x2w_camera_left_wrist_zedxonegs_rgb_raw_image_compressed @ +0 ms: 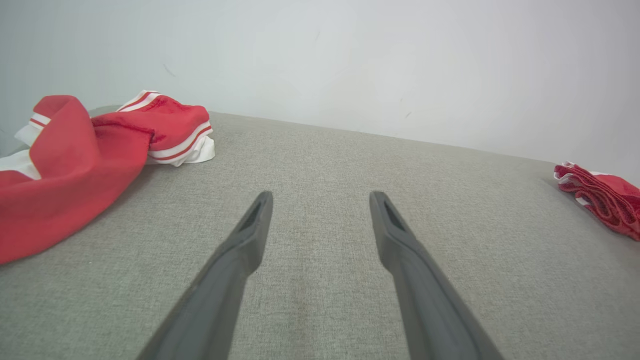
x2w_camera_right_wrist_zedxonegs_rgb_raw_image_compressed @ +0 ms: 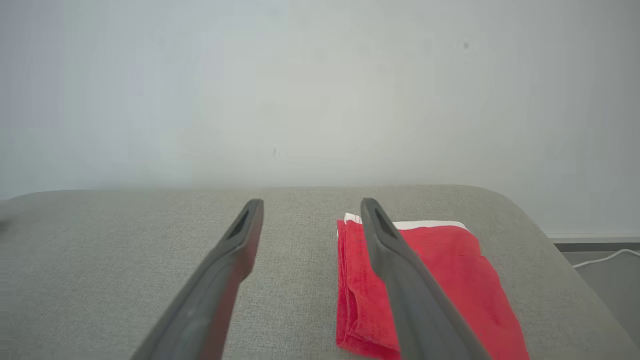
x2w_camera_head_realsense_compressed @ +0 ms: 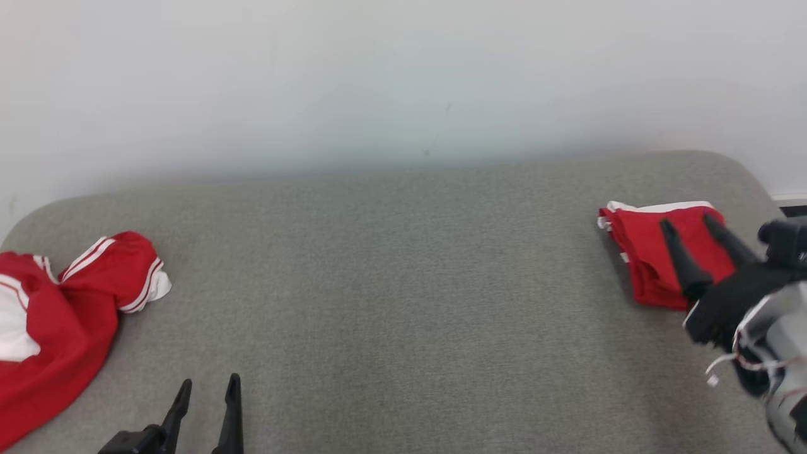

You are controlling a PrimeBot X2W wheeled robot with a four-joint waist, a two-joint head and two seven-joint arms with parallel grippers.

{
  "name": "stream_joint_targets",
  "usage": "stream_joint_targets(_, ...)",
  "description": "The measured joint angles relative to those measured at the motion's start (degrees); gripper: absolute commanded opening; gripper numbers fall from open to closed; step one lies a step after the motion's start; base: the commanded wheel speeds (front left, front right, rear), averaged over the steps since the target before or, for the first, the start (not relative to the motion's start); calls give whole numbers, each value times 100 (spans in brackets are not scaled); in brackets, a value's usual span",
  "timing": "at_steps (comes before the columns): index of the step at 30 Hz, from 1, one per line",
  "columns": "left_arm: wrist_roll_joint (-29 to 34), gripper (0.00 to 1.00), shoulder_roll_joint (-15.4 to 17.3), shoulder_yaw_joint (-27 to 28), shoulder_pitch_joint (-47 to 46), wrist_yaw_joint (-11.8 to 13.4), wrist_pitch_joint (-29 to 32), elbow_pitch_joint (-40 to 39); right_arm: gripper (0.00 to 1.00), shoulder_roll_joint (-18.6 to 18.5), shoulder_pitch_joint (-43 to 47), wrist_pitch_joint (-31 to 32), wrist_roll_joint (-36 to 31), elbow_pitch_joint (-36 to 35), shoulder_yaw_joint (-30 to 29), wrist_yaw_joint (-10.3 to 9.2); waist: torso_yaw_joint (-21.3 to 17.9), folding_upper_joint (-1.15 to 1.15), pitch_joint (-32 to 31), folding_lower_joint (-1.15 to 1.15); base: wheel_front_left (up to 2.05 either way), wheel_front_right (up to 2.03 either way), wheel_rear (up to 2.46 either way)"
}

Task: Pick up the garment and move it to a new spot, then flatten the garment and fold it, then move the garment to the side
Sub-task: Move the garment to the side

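Grey pad (x2w_camera_head_realsense_compressed: pixel 403 284) meeting pale wall (x2w_camera_head_realsense_compressed: pixel 403 75); folded garment (x2w_camera_head_realsense_compressed: pixel 643 252) lying R, crumpled garment (x2w_camera_head_realsense_compressed: pixel 57 315) L; L gripper (x2w_camera_head_realsense_compressed: pixel 210 379) & R gripper (x2w_camera_head_realsense_compressed: pixel 685 219) gaping, empty.

Wide-spread right pincer (x2w_camera_right_wrist_zedxonegs_rgb_raw_image_compressed: pixel 311 202) by folded red garment (x2w_camera_right_wrist_zedxonegs_rgb_raw_image_compressed: pixel 450 280) on grey pad (x2w_camera_right_wrist_zedxonegs_rgb_raw_image_compressed: pixel 100 260)

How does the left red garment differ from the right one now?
The left garment lies crumpled and spread; the right garment is folded into a compact stack. The left garment covers more of the grey surface than the right garment. The open right gripper is over the right garment; the left garment lies apart from the left gripper. Both are red with white trim.
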Motion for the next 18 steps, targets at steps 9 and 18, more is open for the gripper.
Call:
stream_joint_targets(9,-7,100,34,187,333,55,-52,-236,100,29,1191,-143,-91,-958,-32,-426,-357,0,-228,0,0,0,0)
stream_joint_targets(18,45,100,33,257,414,100,-44,-443,100,-240,2111,-162,-353,-1893,-337,-1027,-485,0,-298,1,0,0,0)
